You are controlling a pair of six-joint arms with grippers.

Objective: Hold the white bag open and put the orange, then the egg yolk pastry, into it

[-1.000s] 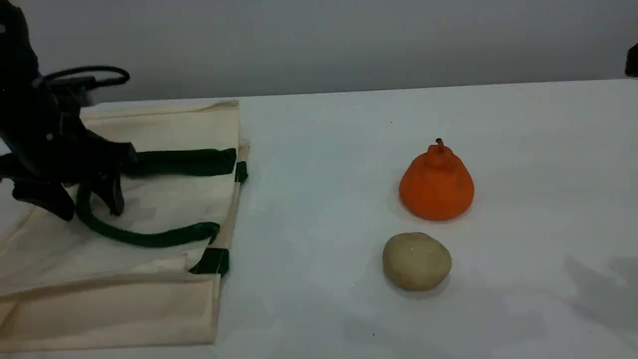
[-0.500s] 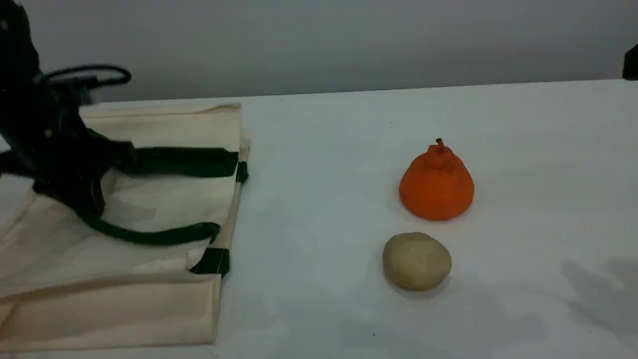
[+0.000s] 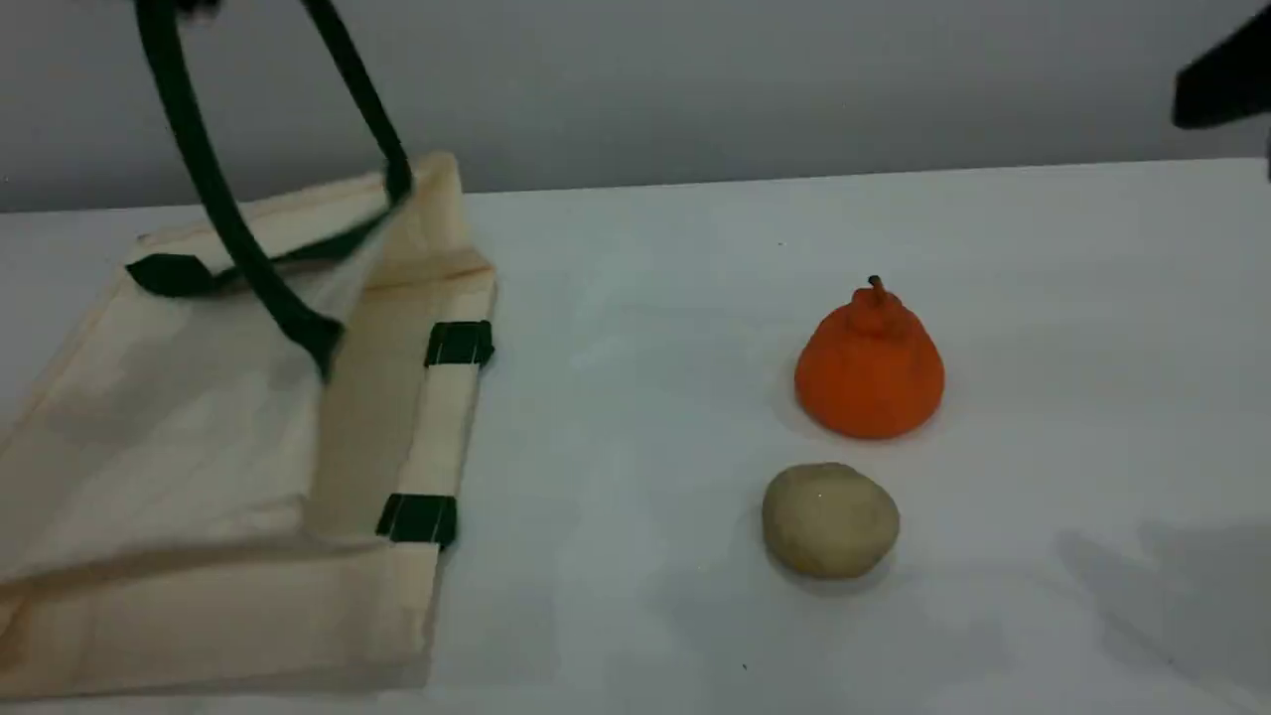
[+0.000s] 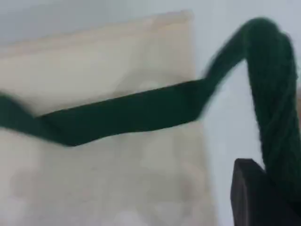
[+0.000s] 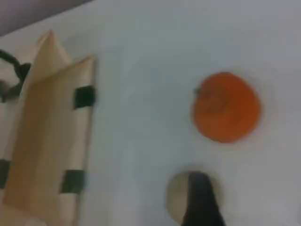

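Setting: lab-type robot test bench. Evidence: plain white table (image 3: 635,636), blank grey wall (image 3: 695,89) behind it, black robot arm (image 3: 1221,84) showing at upper right edge

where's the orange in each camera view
Scene view: the orange stands right of centre, just above the egg yolk pastry.
Left wrist view: only a sliver of it shows, at the right edge.
Right wrist view: the orange is at upper right, above the egg yolk pastry.
Shared landmark: the white bag, at the left in both, filling the left wrist view.

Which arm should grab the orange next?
Right. The left gripper is shut on the dark green handle of the cream-white canvas bag, holding it raised; the open right gripper hovers near the orange pear-shaped fruit.
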